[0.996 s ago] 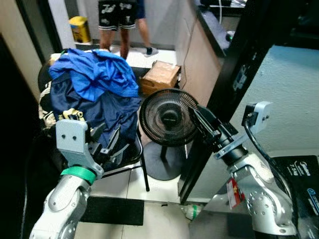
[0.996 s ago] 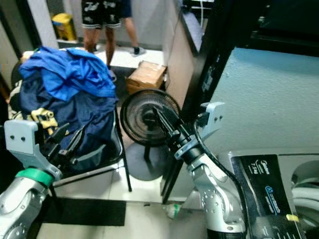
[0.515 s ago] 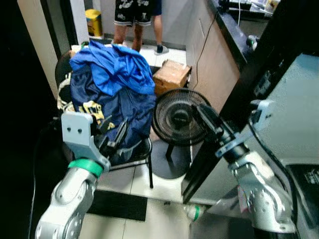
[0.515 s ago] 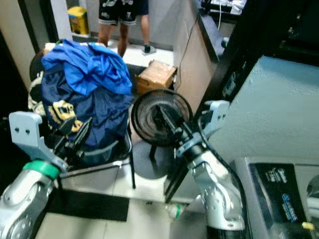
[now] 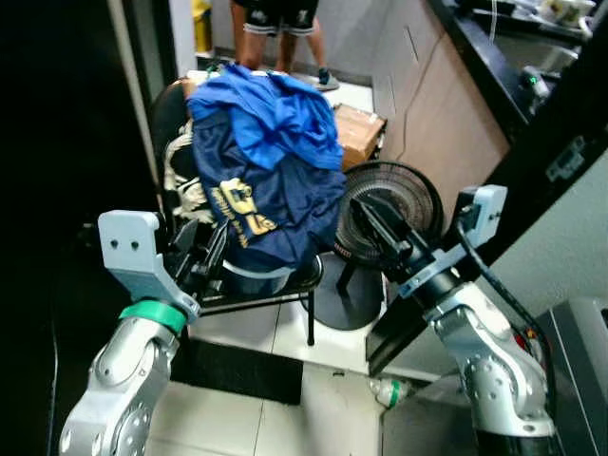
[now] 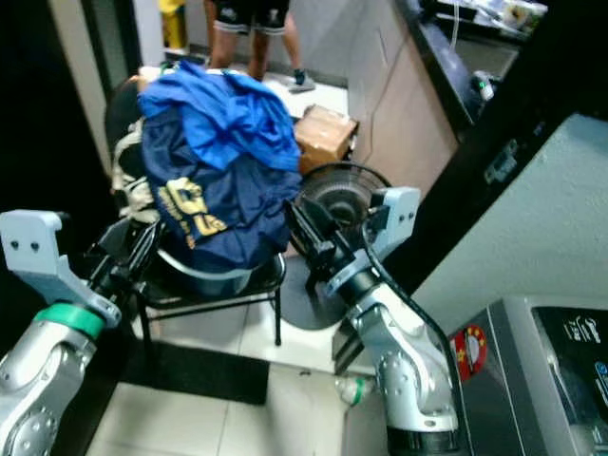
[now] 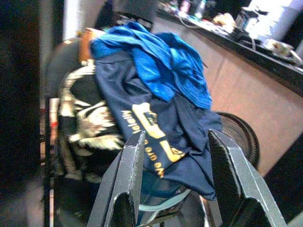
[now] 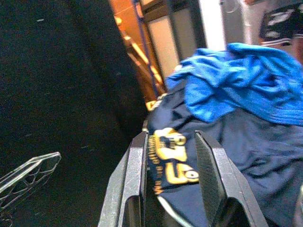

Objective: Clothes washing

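Note:
A heap of clothes lies on a black chair (image 5: pixel 302 277): a bright blue garment (image 5: pixel 275 114) on top, a navy shirt with yellow lettering (image 5: pixel 256 204) under it, and a black and white piece (image 5: pixel 182 180) at the left. My left gripper (image 5: pixel 204 252) is open, its fingers just short of the heap's lower left side. My right gripper (image 5: pixel 366 217) is open too, held to the right of the heap, in front of a floor fan (image 5: pixel 408 190). In the left wrist view both fingers (image 7: pixel 130 165) frame the navy shirt (image 7: pixel 156 127).
A person's legs (image 5: pixel 280 33) stand behind the chair, near a cardboard box (image 5: pixel 359 133). A wooden counter (image 5: pixel 446 123) runs along the right, with a dark door panel (image 5: pixel 532 180) and a washing machine's top (image 6: pixel 570 351) at lower right. A black mat (image 5: pixel 242 366) and a plastic bottle (image 5: pixel 391 389) lie on the tiled floor.
The camera has swung left, so the chair and clothes now sit nearer the middle. Both grippers stay raised and open toward the heap.

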`<state>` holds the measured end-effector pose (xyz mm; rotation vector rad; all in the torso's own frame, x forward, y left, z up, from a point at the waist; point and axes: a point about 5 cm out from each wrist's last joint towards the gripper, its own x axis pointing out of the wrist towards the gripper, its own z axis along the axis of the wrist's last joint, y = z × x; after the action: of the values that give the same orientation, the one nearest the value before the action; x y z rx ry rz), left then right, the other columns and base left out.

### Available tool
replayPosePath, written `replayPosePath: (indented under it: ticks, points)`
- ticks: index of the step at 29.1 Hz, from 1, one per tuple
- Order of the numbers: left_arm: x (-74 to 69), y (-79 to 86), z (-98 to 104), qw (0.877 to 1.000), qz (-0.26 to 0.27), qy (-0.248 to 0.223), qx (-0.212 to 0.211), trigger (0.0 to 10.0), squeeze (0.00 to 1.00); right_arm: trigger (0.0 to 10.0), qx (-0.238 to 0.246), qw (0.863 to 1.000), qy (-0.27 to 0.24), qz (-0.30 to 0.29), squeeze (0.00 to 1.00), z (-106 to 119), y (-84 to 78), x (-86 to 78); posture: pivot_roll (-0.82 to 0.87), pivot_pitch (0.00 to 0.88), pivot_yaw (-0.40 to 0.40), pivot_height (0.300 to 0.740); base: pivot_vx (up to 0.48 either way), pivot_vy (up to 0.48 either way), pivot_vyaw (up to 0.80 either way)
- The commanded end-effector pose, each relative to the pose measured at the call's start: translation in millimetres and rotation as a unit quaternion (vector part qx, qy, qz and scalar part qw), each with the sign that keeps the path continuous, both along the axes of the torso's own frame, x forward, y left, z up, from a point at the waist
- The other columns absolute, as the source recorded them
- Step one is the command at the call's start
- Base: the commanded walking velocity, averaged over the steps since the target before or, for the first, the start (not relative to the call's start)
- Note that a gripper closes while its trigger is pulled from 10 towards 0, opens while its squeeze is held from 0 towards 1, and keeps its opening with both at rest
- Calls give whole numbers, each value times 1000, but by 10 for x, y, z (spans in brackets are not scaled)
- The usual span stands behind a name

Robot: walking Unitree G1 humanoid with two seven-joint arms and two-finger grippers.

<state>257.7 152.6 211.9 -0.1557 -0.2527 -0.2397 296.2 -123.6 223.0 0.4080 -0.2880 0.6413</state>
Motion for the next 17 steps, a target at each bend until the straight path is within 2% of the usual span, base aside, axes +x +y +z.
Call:
replayPosePath:
  ticks: [1, 8, 17]
  points:
    - [-5, -39, -30, 1000, -5, 6, -3, 10000, 0, 10000, -5, 1000, 7, -10, 0, -32, -51, -8, 53, 45, -66, 740, 0, 0, 0]
    - [2, -62, -5, 1000, -4, -1, -13, 10000, 0, 10000, -8, 1000, 4, -10, 0, -8, -26, 10, 50, 47, -66, 740, 0, 0, 0]
    - [80, -59, -4, 1000, 26, -6, 8, 10000, 0, 10000, -48, 999, 2, -21, 0, 7, 49, 158, 52, 50, -69, 740, 0, 0, 0]
